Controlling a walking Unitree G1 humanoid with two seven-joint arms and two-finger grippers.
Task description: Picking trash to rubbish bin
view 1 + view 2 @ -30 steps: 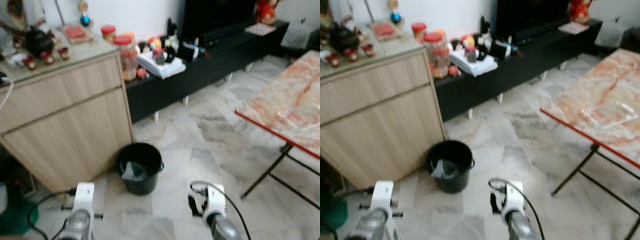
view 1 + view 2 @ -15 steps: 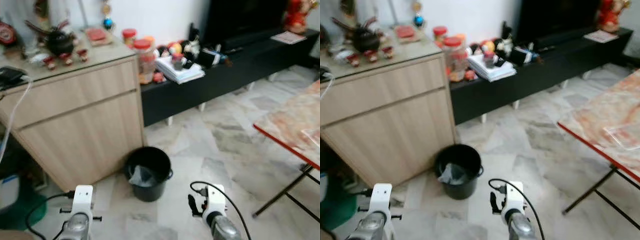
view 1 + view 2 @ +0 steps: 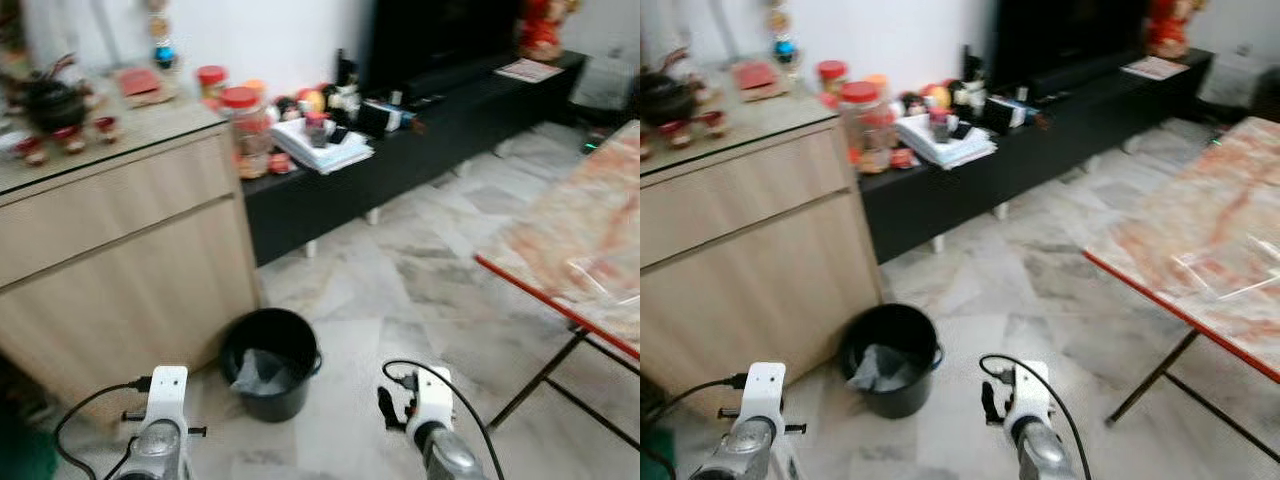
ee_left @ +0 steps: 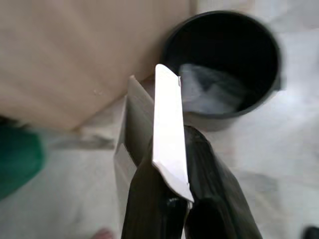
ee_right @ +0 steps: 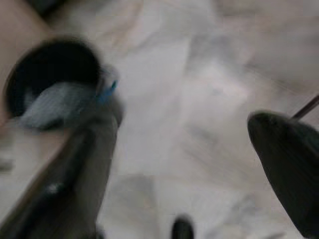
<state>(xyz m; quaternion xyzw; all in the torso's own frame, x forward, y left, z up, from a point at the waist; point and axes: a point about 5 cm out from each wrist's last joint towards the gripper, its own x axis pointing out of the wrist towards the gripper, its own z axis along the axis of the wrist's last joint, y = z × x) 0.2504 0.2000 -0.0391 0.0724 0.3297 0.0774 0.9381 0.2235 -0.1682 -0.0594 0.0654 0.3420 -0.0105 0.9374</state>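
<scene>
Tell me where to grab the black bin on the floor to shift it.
Take the rim of the black bin, coming straight down from above on the side facing away from the wooden cabinet. It stands upright with its mouth open, the crumpled trash sits low inside, and the cabinet crowds the other side.

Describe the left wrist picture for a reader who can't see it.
The left gripper holds an open white cardboard box between its shut black fingers, beside a black bin with crumpled pale trash inside, standing on marble floor beside a wooden cabinet.
</scene>
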